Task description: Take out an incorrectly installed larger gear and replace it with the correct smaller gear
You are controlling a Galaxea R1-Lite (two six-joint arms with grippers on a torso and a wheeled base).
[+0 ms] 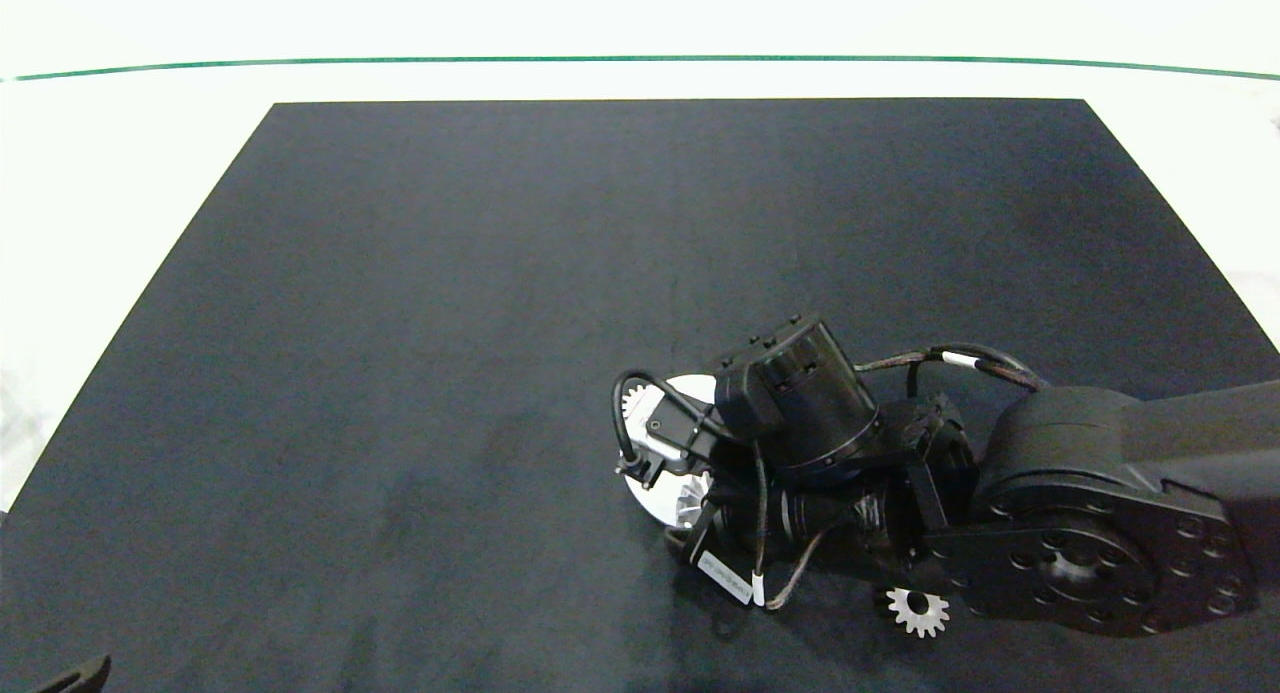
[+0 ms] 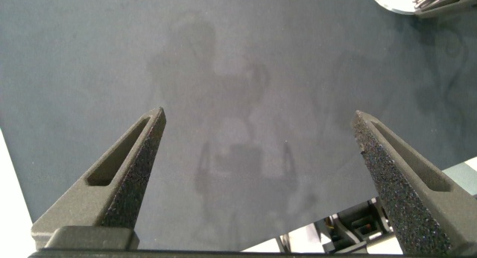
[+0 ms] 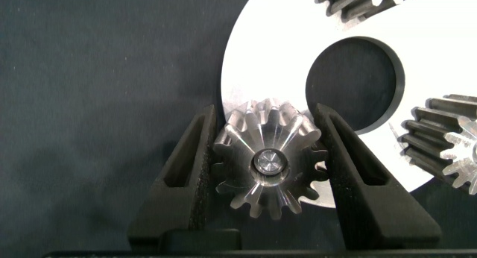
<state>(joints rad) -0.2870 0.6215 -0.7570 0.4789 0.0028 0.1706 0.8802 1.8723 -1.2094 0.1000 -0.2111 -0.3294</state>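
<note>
Bright overhead light washes out the pale bench (image 1: 120,223) around the dark mat (image 1: 500,323). Beneath the left tool (image 2: 261,150) a faint arm shadow blurs. The white disc (image 3: 283,49) glares beyond the right tool (image 3: 270,131); gear teeth stay sharp.

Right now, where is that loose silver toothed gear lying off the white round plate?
In the head view, the loose silver gear lies flat on the black mat near the front edge, right of centre, just below the right arm and apart from the white round plate.
</note>
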